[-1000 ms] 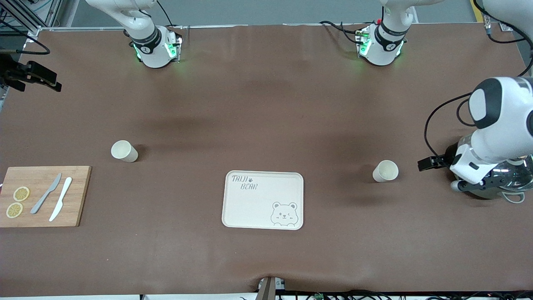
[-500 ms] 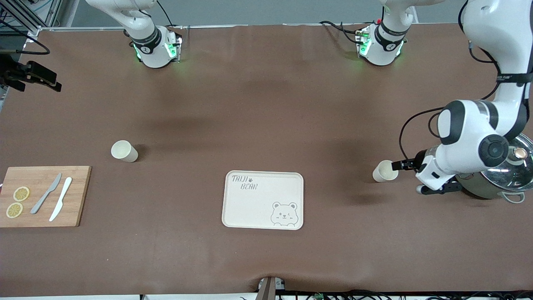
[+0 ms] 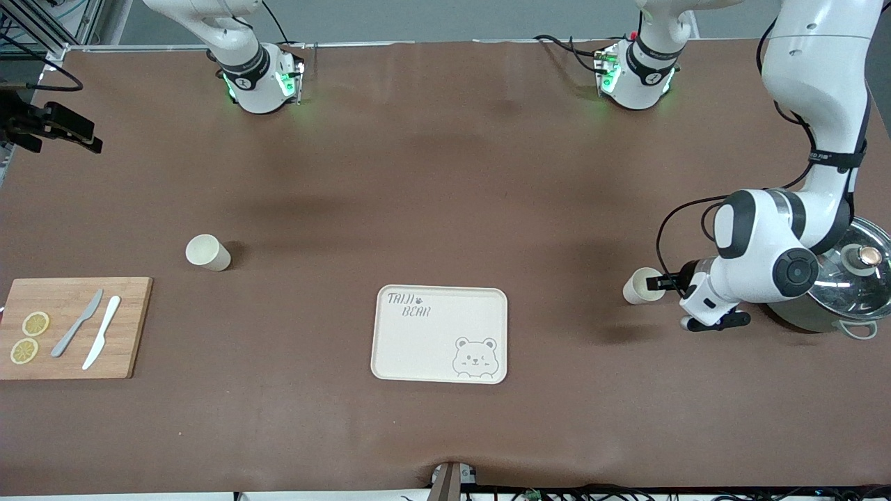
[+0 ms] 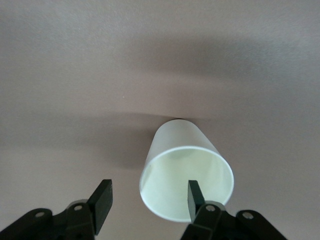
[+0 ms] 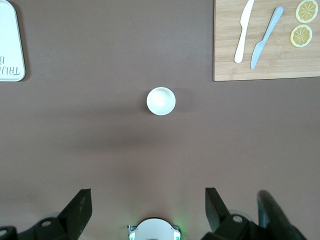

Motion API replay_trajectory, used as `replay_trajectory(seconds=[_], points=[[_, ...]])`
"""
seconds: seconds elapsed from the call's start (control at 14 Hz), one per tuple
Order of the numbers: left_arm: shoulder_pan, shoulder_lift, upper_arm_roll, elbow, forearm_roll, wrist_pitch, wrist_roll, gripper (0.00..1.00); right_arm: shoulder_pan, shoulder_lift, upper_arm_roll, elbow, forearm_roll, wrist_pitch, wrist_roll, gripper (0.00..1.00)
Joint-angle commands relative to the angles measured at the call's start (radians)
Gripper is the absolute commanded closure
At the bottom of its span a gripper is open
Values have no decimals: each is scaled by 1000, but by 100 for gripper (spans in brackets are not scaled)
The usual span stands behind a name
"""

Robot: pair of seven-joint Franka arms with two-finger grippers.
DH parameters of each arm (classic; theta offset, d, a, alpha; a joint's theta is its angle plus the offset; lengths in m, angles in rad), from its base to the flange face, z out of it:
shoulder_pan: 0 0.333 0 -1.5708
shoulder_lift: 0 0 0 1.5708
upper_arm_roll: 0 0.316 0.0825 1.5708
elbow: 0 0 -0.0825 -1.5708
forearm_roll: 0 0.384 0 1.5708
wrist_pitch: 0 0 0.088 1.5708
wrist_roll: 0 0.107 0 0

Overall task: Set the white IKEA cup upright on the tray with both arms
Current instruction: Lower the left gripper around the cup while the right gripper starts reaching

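Since a second ago the left arm has swung down from its end of the desk (image 3: 445,174), and its left pincer (image 3: 658,283) now sits at the rim of the nearby cup (image 3: 639,286), where earlier it hung well clear beside the steel pot (image 3: 846,282). That cup stands upright on the brown desk, toward the left arm's end, well apart from the tray (image 3: 440,334) and not yet lifted. The left wrist view shows why the approach comes from above: one finger (image 4: 194,195) reaches inside the cup's mouth (image 4: 186,182) while the other finger (image 4: 102,199) stands outside the wall, so the jaws straddle the rim, parted and not yet pinching it. A rim pinch of this kind would keep the cup upright through the carry, which is likely the reason for it.

Nothing else has shifted. A second cup (image 3: 207,252) stands upright toward the right arm's end of the desk, near the cutting board (image 3: 73,327) with its two knives (image 3: 90,331) and lemon slices (image 3: 29,337). The right arm waits high up; its right pincer (image 5: 145,210) hangs spread wide and holds nothing, with that second cup below it in its wrist view, presumably staged for its own turn.

The tray lies bare, nearer the front camera than both cups and roughly midway between them, reachable by either arm.
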State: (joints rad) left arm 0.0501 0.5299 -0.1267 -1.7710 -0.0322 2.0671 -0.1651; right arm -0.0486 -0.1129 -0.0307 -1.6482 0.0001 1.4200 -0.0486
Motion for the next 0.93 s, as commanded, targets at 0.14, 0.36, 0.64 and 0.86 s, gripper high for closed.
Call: replay_trajectory(seconds=[0.14, 0.36, 0.64, 0.86], points=[[-9, 12, -2, 13, -14, 15, -7, 83, -17, 76, 14, 75, 11, 2, 1, 0], [-12, 35, -2, 44, -12, 15, -7, 100, -4, 177, 18, 99, 2, 10, 1, 0], [-33, 24, -2, 93, -12, 1, -5, 100, -10, 246, 14, 131, -6, 8, -4, 0], [-49, 22, -2, 156, -14, -56, -23, 100, -51, 255, 14, 102, 9, 10, 6, 0]])
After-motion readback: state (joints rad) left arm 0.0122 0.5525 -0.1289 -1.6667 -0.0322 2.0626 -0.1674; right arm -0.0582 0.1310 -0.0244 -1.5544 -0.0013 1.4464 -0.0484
